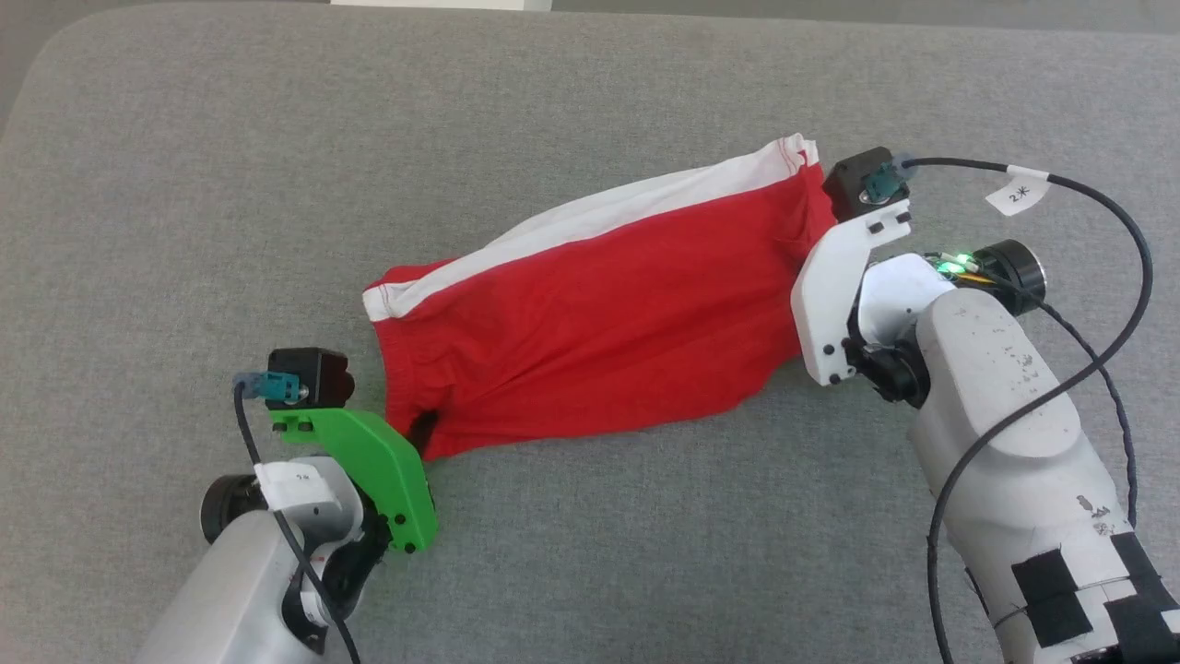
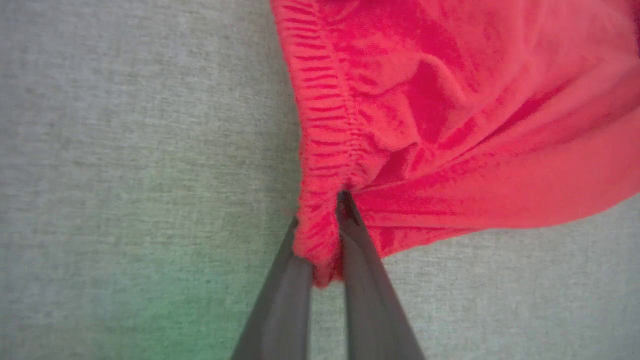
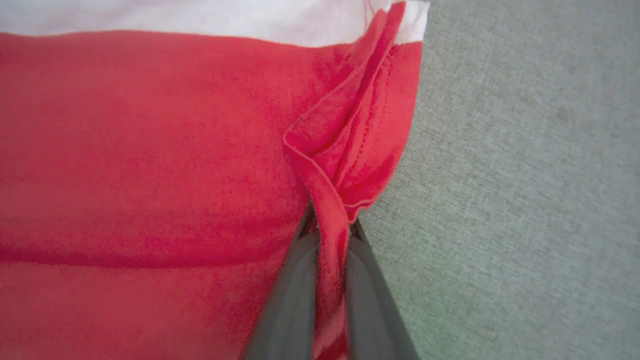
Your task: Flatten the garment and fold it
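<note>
Seemingly a robotics lab bench: a grey fabric-covered table (image 1: 590, 572) and a white cable tag (image 1: 1017, 194).

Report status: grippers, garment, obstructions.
Left gripper shut on waistband of red soft-fabric shorts with white stripe. Right gripper shut on leg hem. Shorts stretched between, wrinkled. No obstruction.

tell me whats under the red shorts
The grey cloth surface shows all around the shorts and runs under them. The part directly beneath is covered by the red fabric, so anything lying there cannot be seen.
</note>
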Available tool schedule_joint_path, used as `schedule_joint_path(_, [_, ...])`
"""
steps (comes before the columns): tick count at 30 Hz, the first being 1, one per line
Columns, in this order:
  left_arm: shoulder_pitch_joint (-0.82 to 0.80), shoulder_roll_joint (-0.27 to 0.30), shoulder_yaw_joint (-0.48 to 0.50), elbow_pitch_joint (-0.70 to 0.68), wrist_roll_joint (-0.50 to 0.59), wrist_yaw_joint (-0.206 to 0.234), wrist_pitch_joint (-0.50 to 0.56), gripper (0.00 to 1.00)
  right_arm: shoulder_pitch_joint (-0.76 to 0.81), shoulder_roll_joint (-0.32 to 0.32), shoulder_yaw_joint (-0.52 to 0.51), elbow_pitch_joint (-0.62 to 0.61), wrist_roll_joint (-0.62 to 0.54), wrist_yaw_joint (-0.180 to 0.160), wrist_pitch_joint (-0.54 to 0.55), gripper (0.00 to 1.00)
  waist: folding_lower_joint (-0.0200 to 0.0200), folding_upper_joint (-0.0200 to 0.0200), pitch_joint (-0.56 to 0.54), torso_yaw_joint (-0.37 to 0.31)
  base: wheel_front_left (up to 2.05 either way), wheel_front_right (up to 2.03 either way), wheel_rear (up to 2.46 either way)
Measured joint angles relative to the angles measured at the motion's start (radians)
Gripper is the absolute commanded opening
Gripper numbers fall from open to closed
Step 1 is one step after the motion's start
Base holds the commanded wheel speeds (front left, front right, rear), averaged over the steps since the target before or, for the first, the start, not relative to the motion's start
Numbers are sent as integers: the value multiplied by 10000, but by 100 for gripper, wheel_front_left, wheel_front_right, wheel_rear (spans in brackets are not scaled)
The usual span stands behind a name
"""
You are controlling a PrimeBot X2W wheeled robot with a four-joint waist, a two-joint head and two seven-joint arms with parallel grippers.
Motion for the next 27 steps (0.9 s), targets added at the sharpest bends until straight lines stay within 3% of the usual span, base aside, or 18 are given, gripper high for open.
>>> schedule_joint_path(7, [23, -35, 359, -6, -604, -395, -228, 0, 390, -42, 25, -311, 585, 0, -105, 0, 0, 0, -364, -139, 0, 0, 0])
schedule_joint_path(13, [290, 525, 658, -516, -708, -382, -59, 0, 1651, -385, 15, -1712, 1486, 0, -79, 0, 0, 0, -940, -309, 0, 0, 0])
schedule_joint_path(18, [1053, 708, 652, -880, -1039, -161, 410, 0, 3598, -552, -445, -3737, 1939, 0, 412, 0, 0, 0, -1384, -532, 0, 0, 0])
schedule_joint_path(27, [2278, 679, 798, -1072, -1762, 360, 959, 0, 7146, -35, -1369, -6493, 2263, 0, 1281, 0, 0, 0, -1720, -990, 0, 0, 0])
